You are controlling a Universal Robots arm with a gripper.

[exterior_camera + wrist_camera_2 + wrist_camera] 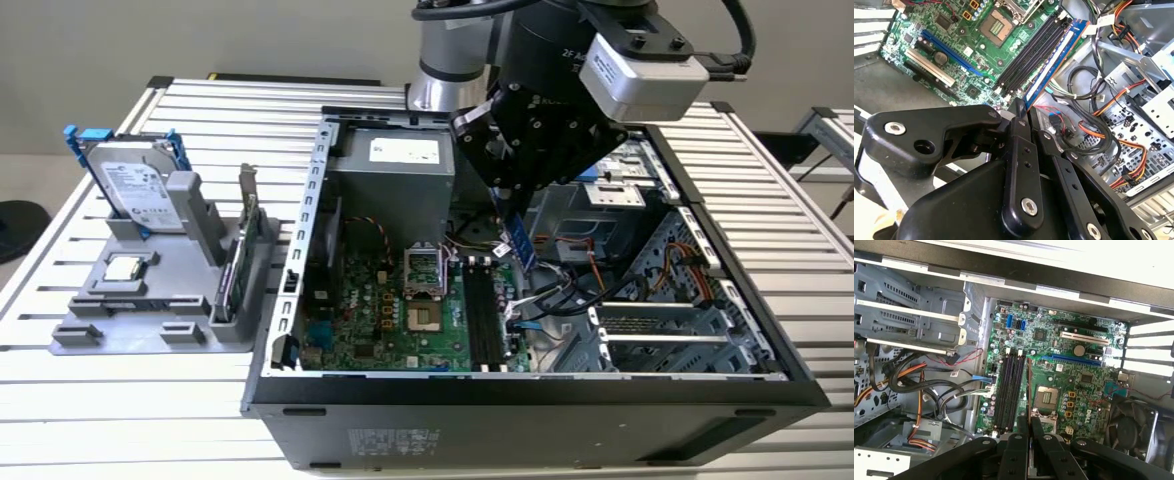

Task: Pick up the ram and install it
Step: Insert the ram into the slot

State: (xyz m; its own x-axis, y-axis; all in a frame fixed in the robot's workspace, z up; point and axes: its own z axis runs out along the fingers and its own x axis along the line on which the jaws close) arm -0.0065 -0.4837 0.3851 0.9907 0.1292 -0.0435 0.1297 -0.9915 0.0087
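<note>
I have the gripper (514,205) pinched shut on the ram (521,243), stick hanging edge-down from the fingers (1021,150) over the open PC case (534,385). The memory slots (483,315) sit just below and slightly ahead of the fingertips; in the second wrist view the ram's (1054,60) blue edge runs nearly parallel to them (1031,52), offset to the cable side. It looks clear of the slot, though I can't tell for sure from this angle. To seat it well, my judgement: square the stick to the slot, keep it vertical, line up the notch, stay off the loose cables (1089,95), press evenly at both ends.
</note>
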